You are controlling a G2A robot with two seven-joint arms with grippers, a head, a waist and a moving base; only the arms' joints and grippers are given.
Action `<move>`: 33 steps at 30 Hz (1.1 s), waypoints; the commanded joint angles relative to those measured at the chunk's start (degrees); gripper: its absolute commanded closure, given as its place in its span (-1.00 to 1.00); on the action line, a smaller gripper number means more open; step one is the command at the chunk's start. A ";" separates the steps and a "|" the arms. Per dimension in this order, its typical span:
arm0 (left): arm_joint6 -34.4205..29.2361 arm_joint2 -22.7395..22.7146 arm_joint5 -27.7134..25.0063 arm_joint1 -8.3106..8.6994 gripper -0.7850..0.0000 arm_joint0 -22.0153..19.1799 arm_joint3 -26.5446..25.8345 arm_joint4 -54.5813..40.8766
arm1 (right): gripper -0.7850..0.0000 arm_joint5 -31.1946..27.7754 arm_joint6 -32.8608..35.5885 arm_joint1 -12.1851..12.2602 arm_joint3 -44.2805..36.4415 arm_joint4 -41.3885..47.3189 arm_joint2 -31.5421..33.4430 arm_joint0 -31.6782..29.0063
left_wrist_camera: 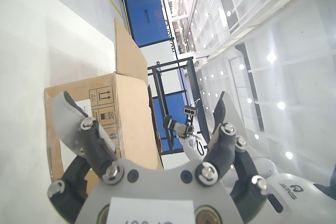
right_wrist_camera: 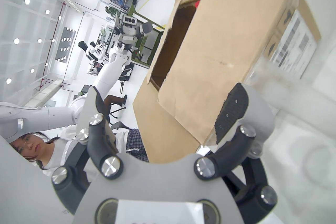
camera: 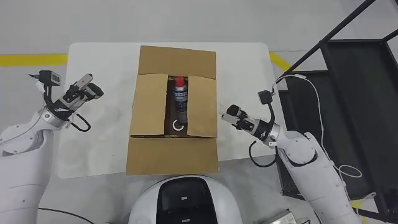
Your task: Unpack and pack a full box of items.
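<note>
One brown cardboard box [camera: 149, 109] sits in the middle of the white table [camera: 99, 56], its end flaps spread outward and its two side flaps folded partway in. Between those flaps lies a red-capped spray can [camera: 180, 96]. Left gripper [camera: 91, 84] and right gripper [camera: 228, 115] flank the box, apart from it, each spread wide and empty.

A white table [camera: 93, 143] stands by a yellow floor line [camera: 31, 59], a black metal rack [camera: 360, 112] just beside it
</note>
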 commanded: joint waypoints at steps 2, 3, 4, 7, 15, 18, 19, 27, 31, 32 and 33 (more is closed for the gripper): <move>-5.77 -0.76 -0.24 0.52 -1.00 0.79 -0.95 -0.44 | -1.00 -1.52 -0.36 -0.22 3.66 -0.19 -1.32 4.89; -7.28 -1.04 -0.20 0.69 -1.00 1.11 -1.20 -0.62 | -1.00 -2.29 -0.25 -0.38 5.56 -0.17 -2.40 7.05; -8.45 -1.37 -0.17 0.83 -1.00 1.45 -1.49 -1.02 | -1.00 -3.08 0.13 -0.59 7.96 0.18 -3.76 9.23; -11.41 -2.50 -0.13 1.23 -1.00 2.72 -2.37 -2.54 | -1.00 -5.75 1.17 -1.28 15.80 -0.36 -7.73 16.04; -22.51 -3.99 1.34 2.01 -1.00 5.25 -3.83 -10.09 | -1.00 -11.62 -0.57 -2.50 29.08 -2.94 -12.36 24.90; -22.07 -3.75 0.90 2.20 -1.00 5.72 -5.12 -8.23 | -1.00 -11.62 -0.57 -2.50 29.08 -2.94 -12.36 24.90; -22.07 -3.75 0.90 2.20 -1.00 5.72 -5.12 -8.23 | -1.00 -11.62 -0.57 -2.50 29.08 -2.94 -12.36 24.90; -20.76 -3.53 1.03 2.17 -1.00 6.03 -5.69 -7.46 | -1.00 -9.28 -4.36 -2.56 29.57 -5.66 -11.68 25.69; -18.71 -2.86 -0.01 2.32 -1.00 7.42 -7.94 -3.39 | -1.00 -8.96 -9.42 -3.41 33.53 -9.21 -13.57 29.60; -18.93 -2.82 0.07 2.36 -1.00 7.75 -8.33 -3.52 | -1.00 -9.37 -9.93 -3.74 35.10 -9.22 -14.43 30.94; -19.22 -2.97 0.02 2.44 -1.00 8.04 -8.61 -3.73 | -1.00 -9.48 -10.35 -4.03 37.09 -10.04 -15.22 32.55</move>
